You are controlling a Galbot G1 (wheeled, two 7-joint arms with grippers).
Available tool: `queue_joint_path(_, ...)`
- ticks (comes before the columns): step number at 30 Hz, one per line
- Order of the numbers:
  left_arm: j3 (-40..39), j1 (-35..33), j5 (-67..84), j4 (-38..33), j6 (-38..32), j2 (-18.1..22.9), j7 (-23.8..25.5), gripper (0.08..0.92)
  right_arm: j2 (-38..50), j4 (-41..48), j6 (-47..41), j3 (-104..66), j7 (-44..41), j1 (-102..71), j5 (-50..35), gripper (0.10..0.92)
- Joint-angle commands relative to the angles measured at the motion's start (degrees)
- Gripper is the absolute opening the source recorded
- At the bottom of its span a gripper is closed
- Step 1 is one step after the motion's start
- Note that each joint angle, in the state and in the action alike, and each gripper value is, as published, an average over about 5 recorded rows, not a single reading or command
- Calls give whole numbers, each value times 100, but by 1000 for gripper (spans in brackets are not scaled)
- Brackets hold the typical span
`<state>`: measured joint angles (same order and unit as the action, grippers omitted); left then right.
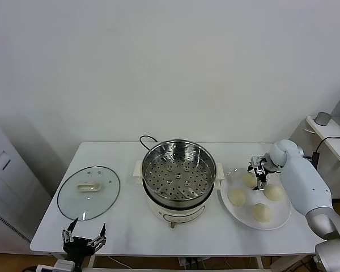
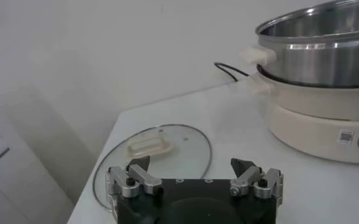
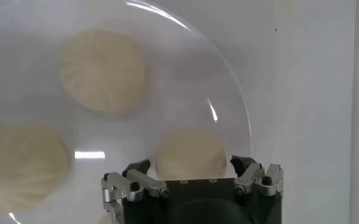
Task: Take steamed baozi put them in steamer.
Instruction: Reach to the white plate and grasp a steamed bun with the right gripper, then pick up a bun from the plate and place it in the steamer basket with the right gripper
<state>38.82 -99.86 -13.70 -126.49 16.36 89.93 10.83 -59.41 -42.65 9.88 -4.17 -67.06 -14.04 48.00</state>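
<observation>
Lighting: even, diffuse, bright in the head view; white wall and table (image 1: 130, 226) without hard shadows, only a soft grey shade on the wall at left. Steamer (image 1: 179, 170) steel shows mild specular highlights on its rim. Left wrist view: slightly soft overall, glass lid (image 2: 161, 152) low in contrast. Right wrist view: plate (image 3: 228, 91) rim carries bright glare streaks and one white reflection spot; baozi (image 3: 103, 70) blurred, out of focus; right gripper (image 3: 191, 173) fingers sharper.

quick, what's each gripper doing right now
Left gripper: open, empty, parked near the glass lid.
Right gripper: open, straddling a baozi, not gripping.
</observation>
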Motion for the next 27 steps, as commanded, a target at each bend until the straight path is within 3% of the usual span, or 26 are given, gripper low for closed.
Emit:
queue_joint_path(1, -5, 2, -4, 6, 2, 1, 1, 823, -8, 13, -2, -7, 34, -2, 24, 654)
queue_joint_path(7, -11, 1, -10, 11, 1, 3, -1, 823, -3, 11, -1, -19, 10, 3, 1, 493)
queue_joint_path(11, -23, -2, -23, 14, 0, 1, -4, 823, 64, -70, -36, 11, -93, 37, -169, 440)
queue_joint_path(19, -65, 45, -76, -19, 5, 3, -16, 823, 476, -807, -473, 813, -455, 545, -1261, 416)
queue_joint_path(27, -60, 122, -341, -52, 97, 31, -98, 823, 635, -1297, -875, 2724, -1111, 2263, -3067, 424)
